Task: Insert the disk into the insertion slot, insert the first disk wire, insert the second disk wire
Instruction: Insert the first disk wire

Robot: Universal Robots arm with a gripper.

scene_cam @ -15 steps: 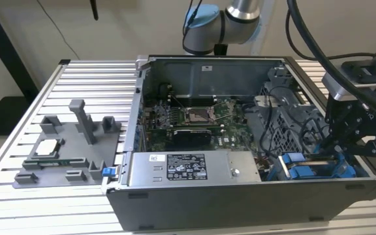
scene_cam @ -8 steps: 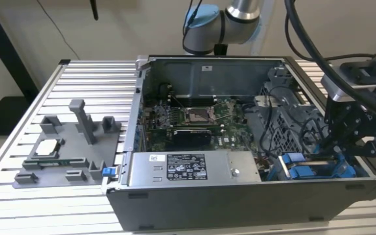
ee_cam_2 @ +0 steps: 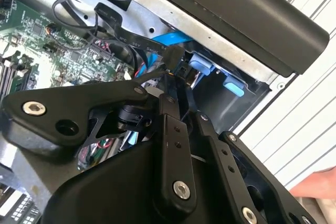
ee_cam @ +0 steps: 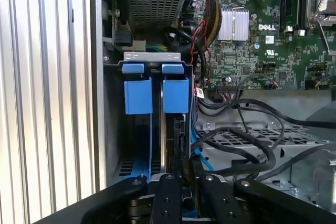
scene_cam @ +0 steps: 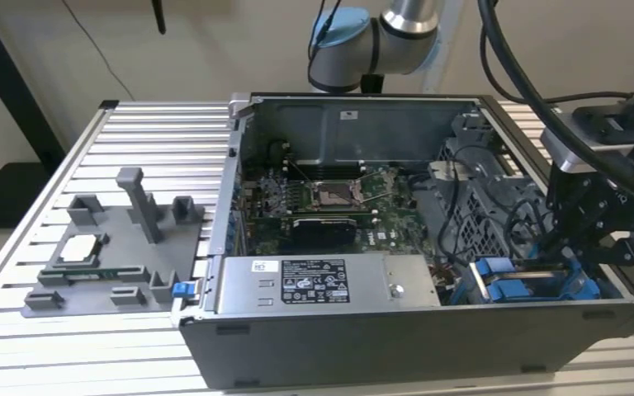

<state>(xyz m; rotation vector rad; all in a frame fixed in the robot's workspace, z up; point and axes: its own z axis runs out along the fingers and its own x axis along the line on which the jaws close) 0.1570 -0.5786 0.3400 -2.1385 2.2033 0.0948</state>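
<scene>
Two blue carrier frames stand side by side in the drive cage at the near corner of the open case (scene_cam: pixel 405 351), towards the exterior view's right. One step looks done: the disk (ee_cam: pixel 175 95) sits down inside the slot (ee_cam: pixel 152 56), its blue tab level with the tab of the other frame (ee_cam: pixel 137 95). The gripper (ee_cam: pixel 181 163) reaches into the cage at the disk's edge, its fingers drawn together and seemingly clamped on a small black plug (ee_cam: pixel 176 129). That plug lies close against the disk, but whether it is seated cannot be told. Loose black cables (ee_cam: pixel 262 150) lie across the perforated panel (ee_cam: pixel 226 137) beside the cage, so the wiring seems to be in hand, with at least one wire probably left to fit
</scene>
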